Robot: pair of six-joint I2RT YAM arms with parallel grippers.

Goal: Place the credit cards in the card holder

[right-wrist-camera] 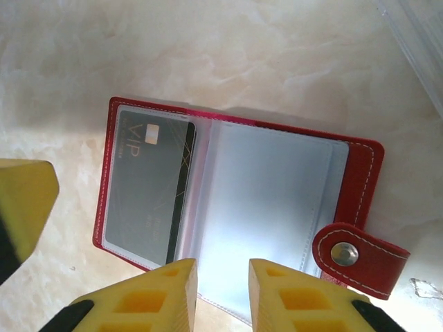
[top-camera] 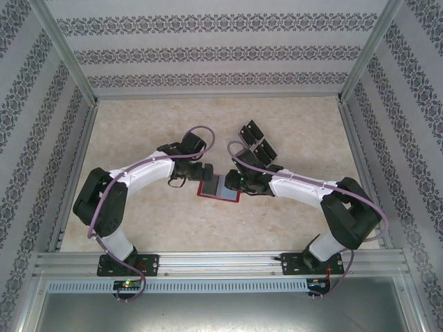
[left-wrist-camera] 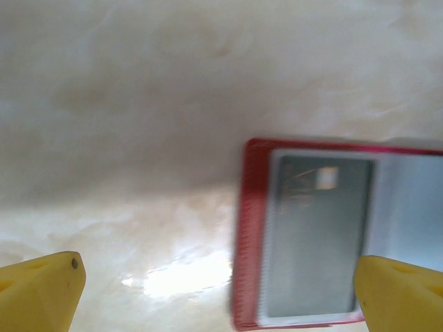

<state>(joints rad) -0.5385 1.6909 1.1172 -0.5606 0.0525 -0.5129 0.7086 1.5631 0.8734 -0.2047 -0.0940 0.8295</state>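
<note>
Both arms lean in over the middle of the pale marbled table (top-camera: 138, 138), meeting at the red wallet (top-camera: 218, 188), which lies open and flat between them. From the right wrist you can see one black card (right-wrist-camera: 145, 194) marked VIP already sitting in the wallet's left-hand pocket, while the clear sleeve beside it looks bare and the red tab (right-wrist-camera: 360, 256) with its snap hangs off the far side. The right pincer (right-wrist-camera: 223, 297) hovers at the wallet's near edge, its yellow fingers (right-wrist-camera: 163, 297) parted by a narrow gap with nothing gripped between them. The left pincer (left-wrist-camera: 221, 297) stands spread wide, one finger over bare table, the other over the wallet's edge. Behind the right arm, a clear plastic rack (top-camera: 257, 142) holds more black cards (top-camera: 250, 131), well apart from the wallet.
</note>
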